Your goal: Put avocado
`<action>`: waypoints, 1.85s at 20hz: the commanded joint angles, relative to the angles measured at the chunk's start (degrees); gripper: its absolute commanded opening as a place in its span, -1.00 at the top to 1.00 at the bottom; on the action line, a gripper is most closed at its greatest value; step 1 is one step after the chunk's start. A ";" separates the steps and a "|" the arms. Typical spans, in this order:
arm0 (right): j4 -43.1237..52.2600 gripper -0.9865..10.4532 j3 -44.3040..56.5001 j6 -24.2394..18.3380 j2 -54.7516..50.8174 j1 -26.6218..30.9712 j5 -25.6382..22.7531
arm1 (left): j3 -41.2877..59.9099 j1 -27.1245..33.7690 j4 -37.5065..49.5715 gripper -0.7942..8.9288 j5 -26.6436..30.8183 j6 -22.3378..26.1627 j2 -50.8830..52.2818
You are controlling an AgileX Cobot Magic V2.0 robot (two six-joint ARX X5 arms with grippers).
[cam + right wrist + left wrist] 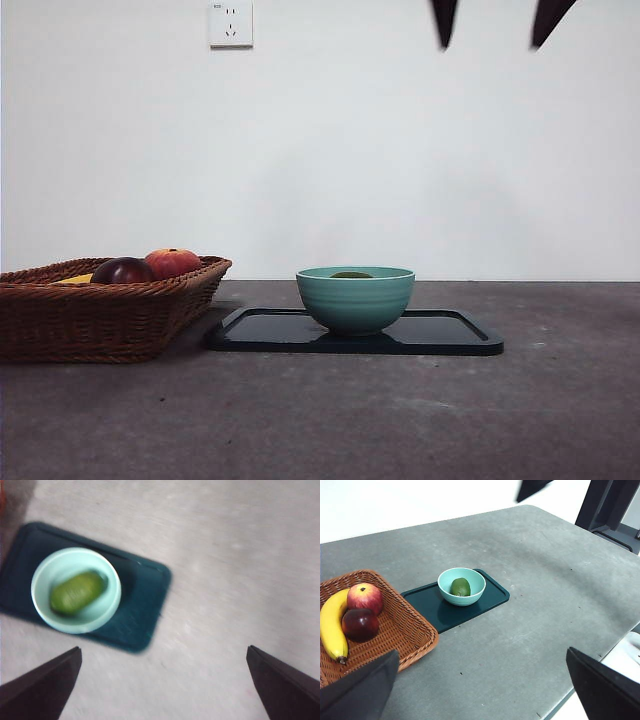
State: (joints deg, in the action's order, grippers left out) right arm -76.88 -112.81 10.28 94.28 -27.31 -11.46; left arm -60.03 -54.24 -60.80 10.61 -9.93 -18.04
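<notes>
On the dark teal rectangular tray [455, 335] near the middle of the grey table [400, 420], the pale teal ceramic bowl [355, 300] is sitting with the dull dark-green rounded avocado [460, 586] lying inside it, only its top showing over the rim in the front view. To the left, just beside the tray, the brown woven wicker basket [100, 320] is holding a dark red-purple round fruit [122, 270], a red-orange apple-like fruit [172, 262] and a yellow banana [332, 625]. The right gripper [162, 685] is hanging high above the tray with its jaws spread wide and nothing between them; the two black tips at the top right of the front view probably belong to it. The left gripper [482, 690] is waiting well back from the things, jaws likewise wide apart and empty. Judging from this, the placing looks done and the step in hand is clearing away. Doing it well means lifting straight up and away with the jaws kept apart, staying clear of the bowl's rim so the bowl is not nudged on the smooth tray, where it could slide. The right wrist view is blurred, so finer detail of the fruit's rest in the bowl cannot be told.
</notes>
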 commanded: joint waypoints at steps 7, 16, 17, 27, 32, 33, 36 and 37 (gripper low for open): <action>-0.13 -0.19 24.98 0.87 -33.68 -11.06 -1.09 | -0.66 -0.52 0.74 -0.32 0.28 0.42 -0.24; 3.02 -0.19 51.93 9.05 -71.71 -17.18 1.40 | -0.66 -0.52 0.81 -0.32 0.26 -0.02 -0.24; 3.02 -0.19 53.07 9.05 -74.44 -17.18 1.66 | -0.66 -0.52 0.81 -0.32 0.26 -0.26 -0.24; 3.69 -0.19 54.62 9.09 -80.59 -17.18 3.04 | -0.66 -0.52 0.76 -0.32 0.26 -0.22 -0.24; 4.02 0.12 54.62 9.03 -80.59 -17.18 2.56 | -0.66 -0.52 0.72 -0.07 0.26 -0.20 -0.24; 4.02 0.59 54.62 8.98 -80.59 -17.18 2.45 | -0.66 -0.52 0.52 0.32 0.26 -0.20 -0.24; 4.26 0.79 54.62 8.59 -80.59 -17.18 2.43 | -0.66 -0.52 0.37 0.80 0.26 -0.20 -0.24; 4.26 0.79 54.62 8.63 -80.59 -17.18 2.45 | -0.66 -0.52 0.39 0.80 0.26 -0.20 -0.24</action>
State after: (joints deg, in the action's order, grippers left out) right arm -73.30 -57.87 18.68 13.58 -43.92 -8.93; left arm -60.03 -54.24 -61.08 10.61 -10.00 -18.04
